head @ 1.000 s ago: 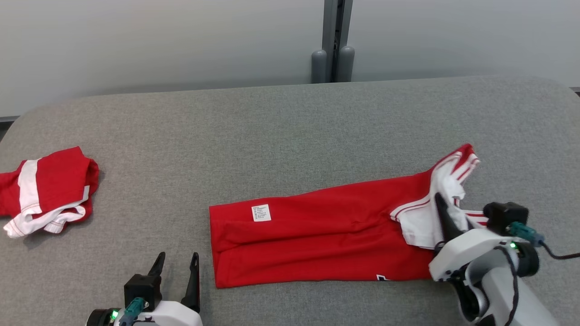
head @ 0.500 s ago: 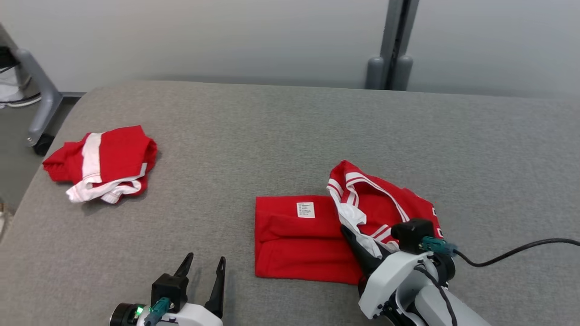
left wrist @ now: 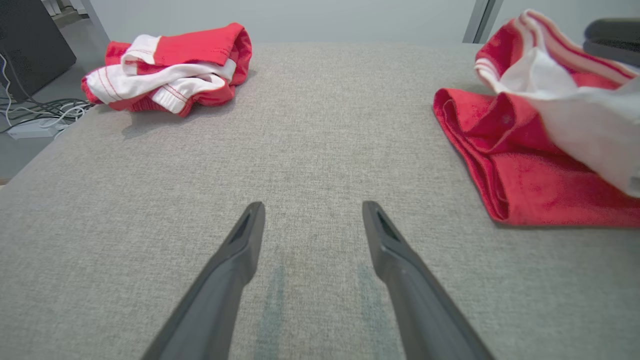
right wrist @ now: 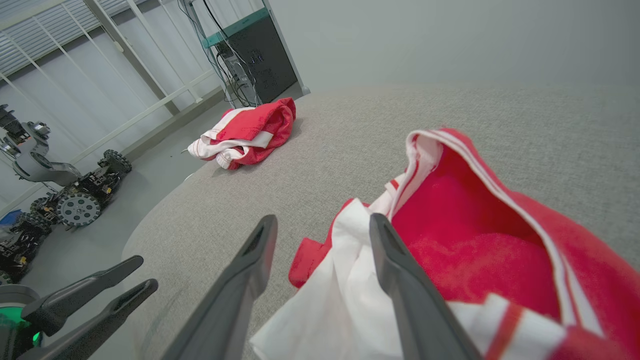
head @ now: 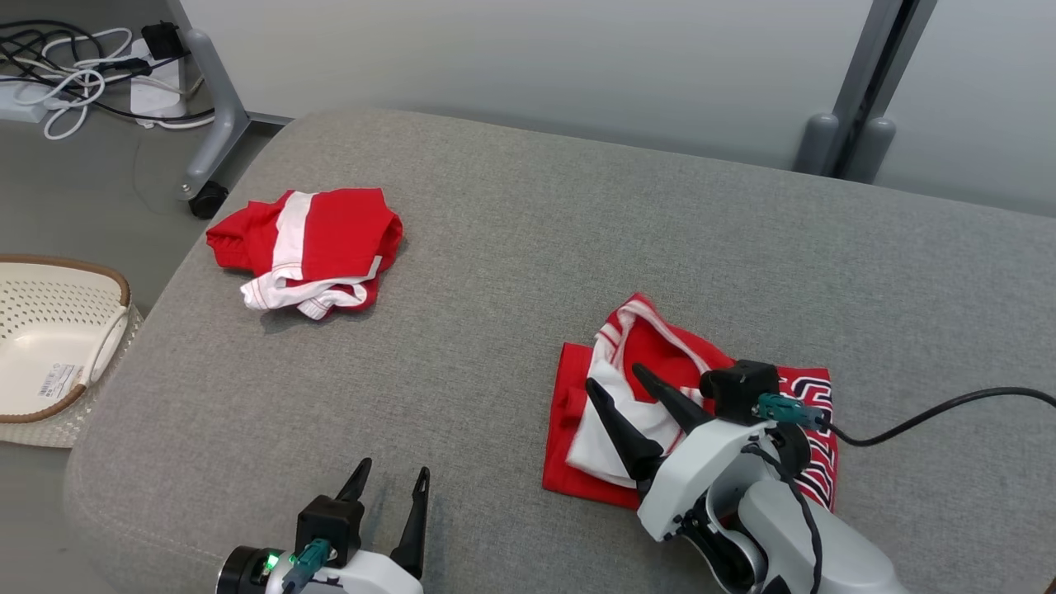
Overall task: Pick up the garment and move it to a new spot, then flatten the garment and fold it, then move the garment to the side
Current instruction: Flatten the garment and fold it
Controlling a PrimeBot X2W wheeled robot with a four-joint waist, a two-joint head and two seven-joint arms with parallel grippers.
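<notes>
**A:** Where is the thing we're folding?

**B:** The red garment (head: 668, 351) lies on the grey padded table (head: 511, 247), on the table's near right part. It is folded into a rough square. A white lining (head: 606, 450) with red stripes is turned up on top of it. Dark lettering (head: 813, 429) shows on the side nearest the table's right edge.

**A:** And the right gripper?

**B:** The right gripper (head: 614, 378) is over that garment, coming in from the table's near edge. Its two dark fingers are spread wide, so it is released with nothing pinched. In the right wrist view the white cloth lies loose beneath and between the fingers. I cannot tell whether a finger touches it.

**A:** The left one?

**B:** The left gripper (head: 394, 468) sits low over bare table by the near edge, left of the table's middle. Its fingers are apart and it holds nothing.

**A:** Anything else?

**B:** A second garment (head: 322, 239), red and white, is bunched near the table's far left corner. Off the table's left edge a pale basket (head: 82, 272) with a brown rim stands on the floor. Beyond the far left corner there is a grey post (head: 206, 107) and some tangled cables (head: 66, 49). A black cable (head: 932, 421) runs from the right wrist towards the table's right edge.
</notes>
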